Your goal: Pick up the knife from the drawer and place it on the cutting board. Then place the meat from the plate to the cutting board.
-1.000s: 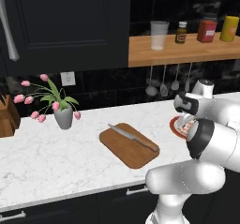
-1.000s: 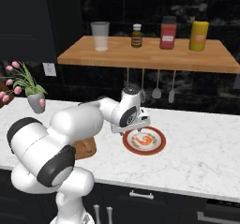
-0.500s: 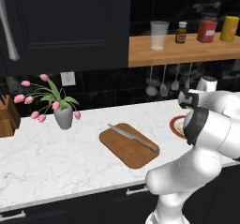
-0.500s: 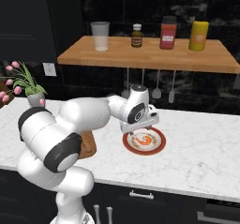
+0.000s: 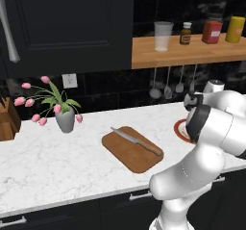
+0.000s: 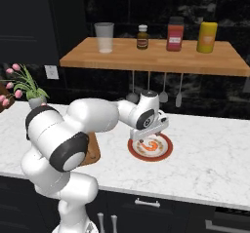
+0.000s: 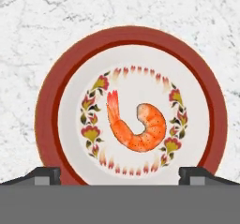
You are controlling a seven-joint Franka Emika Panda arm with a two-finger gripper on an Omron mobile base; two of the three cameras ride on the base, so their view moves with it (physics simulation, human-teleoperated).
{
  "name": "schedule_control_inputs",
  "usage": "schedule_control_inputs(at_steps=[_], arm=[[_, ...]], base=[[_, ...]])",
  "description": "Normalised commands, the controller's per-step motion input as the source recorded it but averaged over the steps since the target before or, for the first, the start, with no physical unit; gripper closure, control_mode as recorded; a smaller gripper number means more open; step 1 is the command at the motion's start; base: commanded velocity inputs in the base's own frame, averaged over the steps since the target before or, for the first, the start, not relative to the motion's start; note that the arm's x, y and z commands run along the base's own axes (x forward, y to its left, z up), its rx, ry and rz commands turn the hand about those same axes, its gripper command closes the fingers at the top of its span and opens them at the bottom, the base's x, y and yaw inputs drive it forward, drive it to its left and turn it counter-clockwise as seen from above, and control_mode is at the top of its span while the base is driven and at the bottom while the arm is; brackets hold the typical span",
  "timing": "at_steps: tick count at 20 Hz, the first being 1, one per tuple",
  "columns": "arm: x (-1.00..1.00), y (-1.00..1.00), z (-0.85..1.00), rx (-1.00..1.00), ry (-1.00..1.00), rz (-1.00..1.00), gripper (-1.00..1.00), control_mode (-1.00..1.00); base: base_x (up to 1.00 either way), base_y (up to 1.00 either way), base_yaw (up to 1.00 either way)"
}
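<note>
Hand view: small curled orange-pink shrimp-like meat lies mid-plate, straight ahead between the two dark fingertips.
Gripper: jaws spread wide, holding nothing, poised just above the round white red-rimmed plate.
Long axis: the curl's widest span runs across, fingertip to fingertip.
Destination: brown wooden cutting board to the left on the white marble worktop, long brown-handled knife already lying on it.

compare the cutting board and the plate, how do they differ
The cutting board is a brown wooden rectangle with rounded corners; the plate is round and white with a red rim and a floral ring. The cutting board carries the knife; the plate holds the meat, with the open gripper above it. Both lie flat on the marble counter.
</note>
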Motion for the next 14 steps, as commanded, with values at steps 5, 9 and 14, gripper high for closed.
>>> schedule_control_inputs(at_steps=[5,9,14], arm=[[0.14,0.0,-0.4,0.0,0.03,0.14,-1.0,-1.0],[0.16,0.0,-0.17,0.0,0.0,0.09,-1.0,-1.0],[0.0,0.0,0.0,-0.02,0.0,0.0,-1.0,-1.0]], base=[[0.0,0.0,0.0],[0.0,0.0,0.0],[0.0,0.0,0.0]])
